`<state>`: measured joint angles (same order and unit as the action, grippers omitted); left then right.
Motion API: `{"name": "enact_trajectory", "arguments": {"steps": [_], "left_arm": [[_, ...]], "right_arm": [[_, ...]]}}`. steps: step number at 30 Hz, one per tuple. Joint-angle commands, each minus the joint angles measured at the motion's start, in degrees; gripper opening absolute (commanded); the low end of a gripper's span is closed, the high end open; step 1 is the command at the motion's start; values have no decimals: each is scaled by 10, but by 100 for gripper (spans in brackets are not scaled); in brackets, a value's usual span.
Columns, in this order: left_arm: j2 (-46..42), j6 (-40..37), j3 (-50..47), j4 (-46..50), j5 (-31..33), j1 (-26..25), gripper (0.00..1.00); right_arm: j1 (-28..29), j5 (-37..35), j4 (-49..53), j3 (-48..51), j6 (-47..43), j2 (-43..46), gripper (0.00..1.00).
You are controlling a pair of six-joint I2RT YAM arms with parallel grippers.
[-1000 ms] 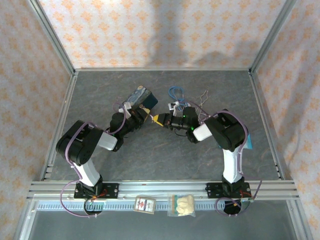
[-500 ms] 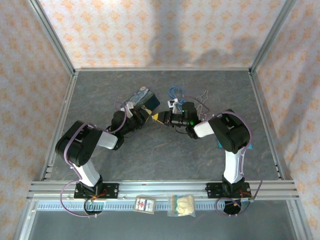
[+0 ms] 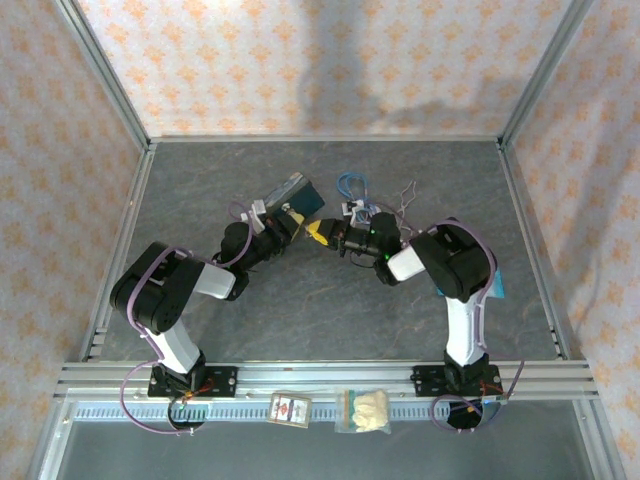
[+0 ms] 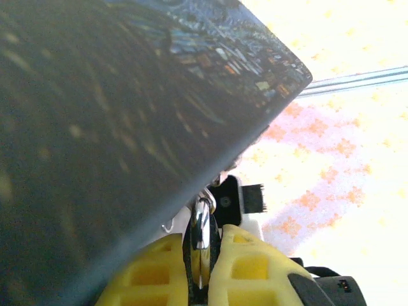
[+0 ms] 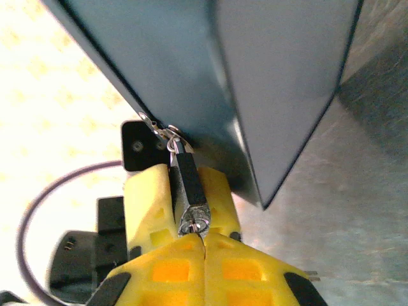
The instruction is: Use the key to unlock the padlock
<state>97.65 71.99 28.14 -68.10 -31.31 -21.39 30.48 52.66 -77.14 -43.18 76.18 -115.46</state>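
Observation:
The small dark padlock (image 5: 189, 180) hangs by its thin shackle (image 5: 171, 138) from the latch of the blue painted tin (image 3: 296, 192). My left gripper (image 4: 205, 245) is shut on the padlock (image 4: 201, 224), its yellow fingers (image 5: 148, 197) clamping the body from both sides. My right gripper (image 5: 203, 240) is shut right below the padlock's silvery keyhole end. A sliver of the key (image 5: 194, 225) shows between its tips, at the keyhole. In the top view the left gripper (image 3: 291, 222) and right gripper (image 3: 319, 234) meet tip to tip just in front of the tin.
A coiled blue cable (image 3: 350, 183) and bent wire loops (image 3: 405, 194) lie behind the right gripper. Two small packets (image 3: 291, 408) (image 3: 365, 410) rest on the front rail. The tin's dark side (image 4: 115, 127) stands close against both wrists.
The tin has shifted slightly back and right and tilted up more. The right forearm swung out and came back, with its gripper staying at the padlock. Both grips are unchanged.

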Motion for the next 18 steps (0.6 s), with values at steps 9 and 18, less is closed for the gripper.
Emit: {"name": "enact_trajectory", "arguments": {"steps": [9,18], "left_arm": [[42,18,-29,-195,-83,-26,0],[36,-12,-39,-188,-68,-27,0]], "right_arm": [[3,-123,-302,-7,424,-52,0],[32,-221,-303,3,567,-53,0]]}}
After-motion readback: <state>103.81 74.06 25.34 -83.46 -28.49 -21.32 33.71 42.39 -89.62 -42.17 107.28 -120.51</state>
